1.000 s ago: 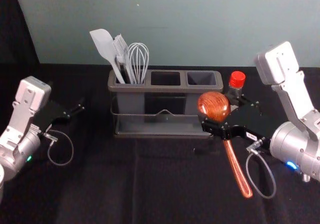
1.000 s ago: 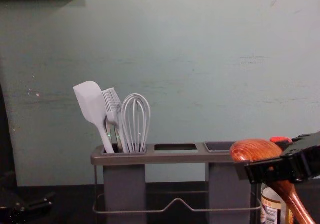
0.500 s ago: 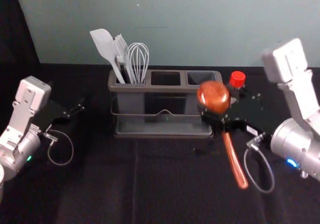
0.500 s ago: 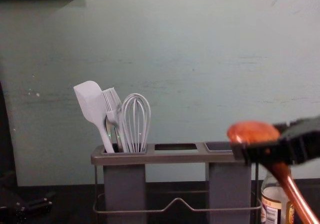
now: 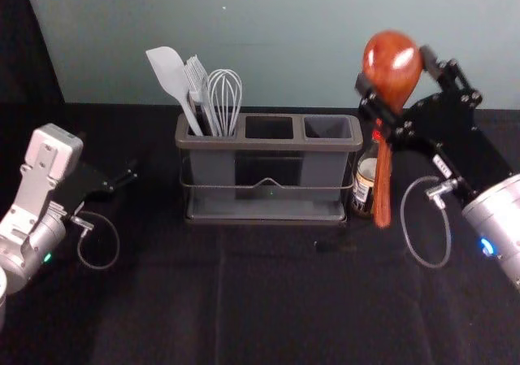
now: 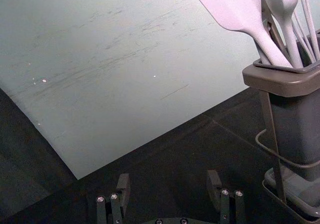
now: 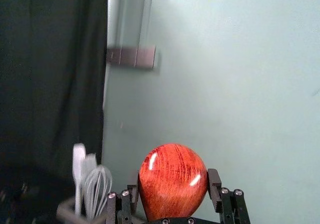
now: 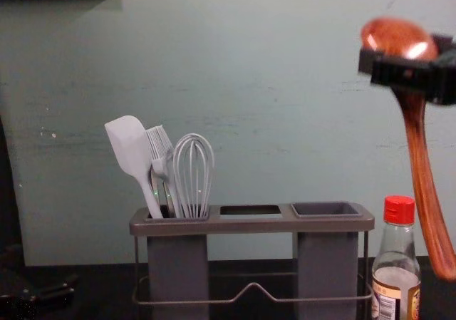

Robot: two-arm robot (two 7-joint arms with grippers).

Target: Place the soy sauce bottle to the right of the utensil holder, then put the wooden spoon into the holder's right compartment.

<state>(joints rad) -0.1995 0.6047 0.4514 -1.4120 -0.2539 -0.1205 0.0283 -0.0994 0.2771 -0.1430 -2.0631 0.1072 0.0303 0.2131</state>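
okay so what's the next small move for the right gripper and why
Probably ease the right gripper leftward toward the holder's right compartment, raising it further: the wooden spoon hangs handle-down, right of that opening and above the soy sauce bottle.

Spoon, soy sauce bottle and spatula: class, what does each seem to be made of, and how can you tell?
Spoon: probably varnished wood, glossy; streaky grain, bright highlights.
Soy sauce bottle: smooth glass or clear plastic; see-through neck.
Spatula: matt silicone or plastic, unclear which; even, pale surface.
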